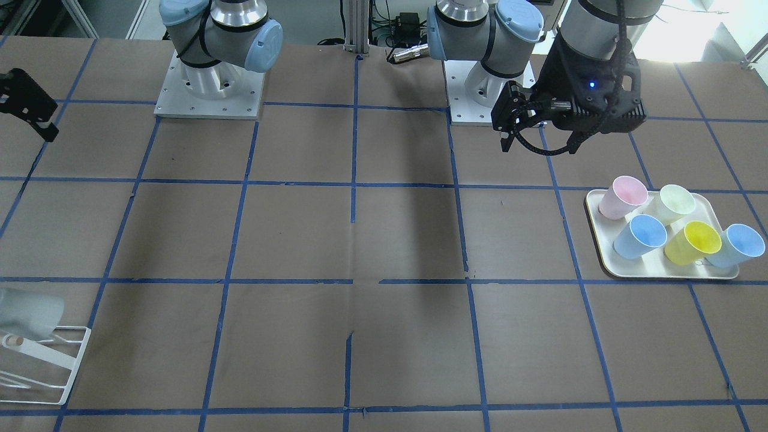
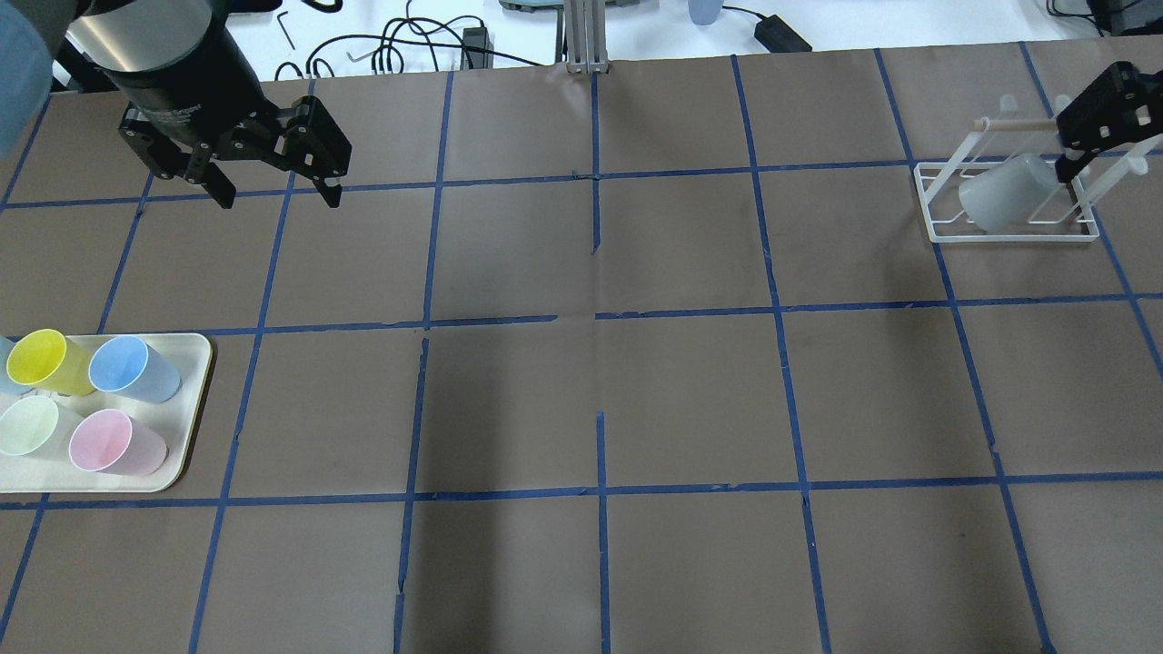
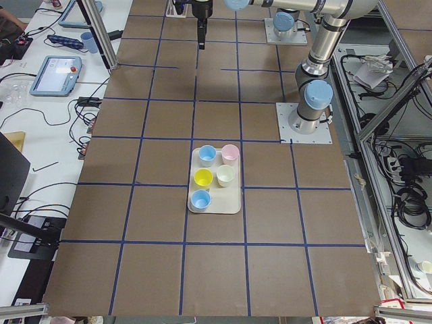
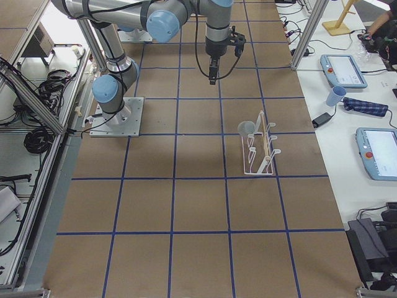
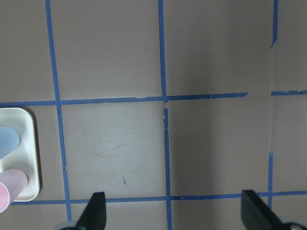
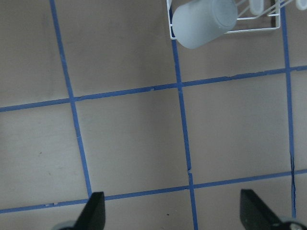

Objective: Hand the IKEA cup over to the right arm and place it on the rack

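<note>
The light-grey IKEA cup [image 2: 1004, 195] sits tilted on a slanted rod of the white wire rack [image 2: 1008, 238] at the table's far right. It also shows in the front view [image 1: 27, 312] and the right wrist view [image 6: 204, 21]. My right gripper [image 2: 1095, 127] is open and empty, raised just beyond the rack and apart from the cup; its fingertips [image 6: 96, 208] frame bare table. My left gripper [image 2: 277, 195] is open and empty, high over the far left of the table, with its fingertips [image 5: 96, 211] spread wide.
A cream tray [image 2: 186, 454] at the near left holds yellow [image 2: 41, 361], light blue [image 2: 132, 368], pale green [image 2: 27, 427] and pink [image 2: 114, 442] cups. Blue tape lines grid the brown table. Cables and tablets lie beyond the far edge.
</note>
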You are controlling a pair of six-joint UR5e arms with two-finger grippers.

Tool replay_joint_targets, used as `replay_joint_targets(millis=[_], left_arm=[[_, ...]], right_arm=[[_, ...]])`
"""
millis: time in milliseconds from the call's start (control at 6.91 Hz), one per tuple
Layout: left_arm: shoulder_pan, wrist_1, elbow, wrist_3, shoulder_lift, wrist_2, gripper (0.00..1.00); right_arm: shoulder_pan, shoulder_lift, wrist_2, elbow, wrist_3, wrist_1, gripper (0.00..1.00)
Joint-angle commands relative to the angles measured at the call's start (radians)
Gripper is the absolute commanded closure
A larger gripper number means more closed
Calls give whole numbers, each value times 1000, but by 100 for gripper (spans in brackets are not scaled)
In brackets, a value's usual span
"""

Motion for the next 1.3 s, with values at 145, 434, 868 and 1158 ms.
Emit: replay_joint_targets(millis=[145, 434, 868, 1158], left_arm=[[0, 7, 0, 1, -1, 2, 0], [1, 10, -3, 4, -1, -1, 0], [7, 10, -3, 18, 4, -2, 0], [7, 12, -3, 18, 5, -2, 0]], right_arm=[[274, 27, 2, -31, 100, 13, 0], [408, 39, 8, -28, 186, 11, 0], [421, 19, -13, -35, 275, 3, 0], [417, 70, -7, -93, 278, 31, 0]])
